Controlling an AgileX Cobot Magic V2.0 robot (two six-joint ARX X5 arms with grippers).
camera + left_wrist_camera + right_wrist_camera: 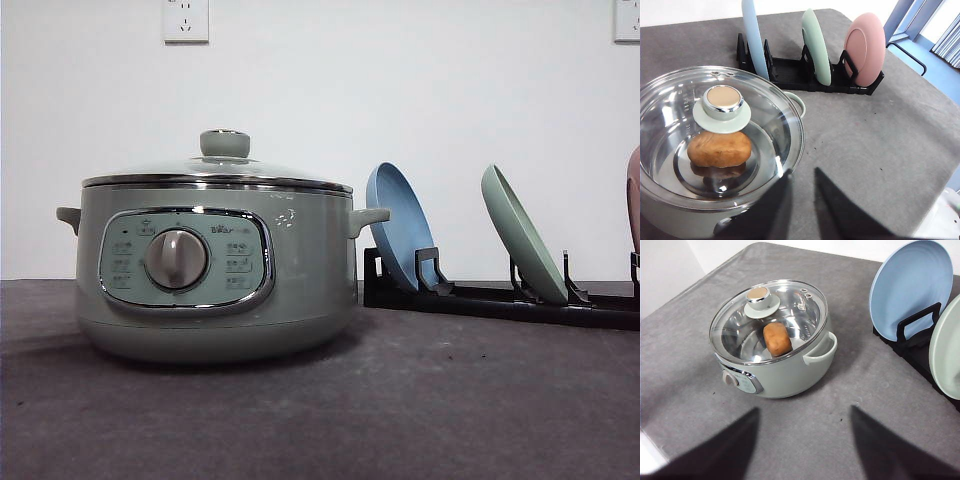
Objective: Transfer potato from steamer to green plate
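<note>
Your left hand [802, 200] is hovering with its dark fingers spread a little and gripping nothing, just off the rim of the round sage-green electric steamer [675, 222] at about five o'clock from the lid knob. Your right hand [805, 440] is hanging over bare grey tabletop [850, 390], fingers spread wide and gripping nothing, near the steamer's dial side.

The oval orange-brown potato [720, 149] is lying inside the steamer on its shiny metal floor, under the closed glass lid [775, 120] with its green chrome-capped knob [722, 102].

Beyond the steamer, at about one o'clock, a black slotted rack [790, 70] is holding three plates on edge: a round pale-blue plate [754, 35] nearest the steamer, the shallow pale mint-green plate [816, 45] in the middle slot, and a round pink plate [866, 47] at the far end.
</note>
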